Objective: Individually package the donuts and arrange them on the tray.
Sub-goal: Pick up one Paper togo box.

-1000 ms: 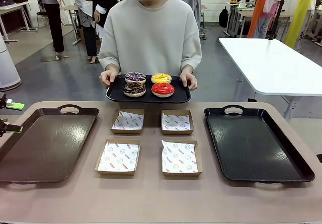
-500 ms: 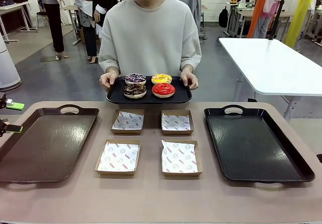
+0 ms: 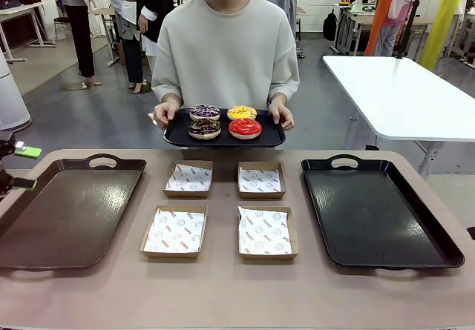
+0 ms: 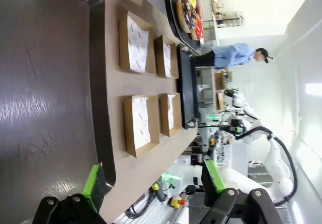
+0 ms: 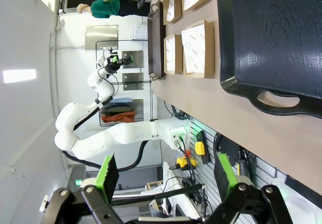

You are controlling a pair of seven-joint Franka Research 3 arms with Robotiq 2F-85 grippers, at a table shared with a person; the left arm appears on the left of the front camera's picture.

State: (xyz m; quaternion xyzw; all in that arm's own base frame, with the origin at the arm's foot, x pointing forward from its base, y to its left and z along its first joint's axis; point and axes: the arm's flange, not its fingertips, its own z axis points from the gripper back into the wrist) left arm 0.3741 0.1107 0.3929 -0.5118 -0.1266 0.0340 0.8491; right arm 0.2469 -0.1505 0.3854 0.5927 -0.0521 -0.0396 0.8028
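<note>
A person at the far side holds a small black tray (image 3: 177,136) in both hands, above the table's far edge. On it sit the donuts: a sprinkled one (image 3: 204,112), a yellow one (image 3: 242,113), a chocolate one (image 3: 204,127) and a red one (image 3: 245,128). The donuts (image 4: 187,12) also appear in the left wrist view. My left gripper (image 3: 22,167) hangs open at the far left, beside the brown tray (image 3: 67,211); nothing lies between its fingers (image 4: 92,181). My right gripper (image 5: 166,173) is open and holds nothing, off the near end of the black tray (image 5: 271,38).
Four cardboard boxes lined with printed paper stand mid-table: two at the back (image 3: 188,179) (image 3: 260,179), two in front (image 3: 174,231) (image 3: 265,232). A large black tray (image 3: 378,211) lies to their right. A white table (image 3: 401,93) stands behind on the right.
The person has shifted the donut tray slightly to the right and up. Both grippers stay open and nearly still.
</note>
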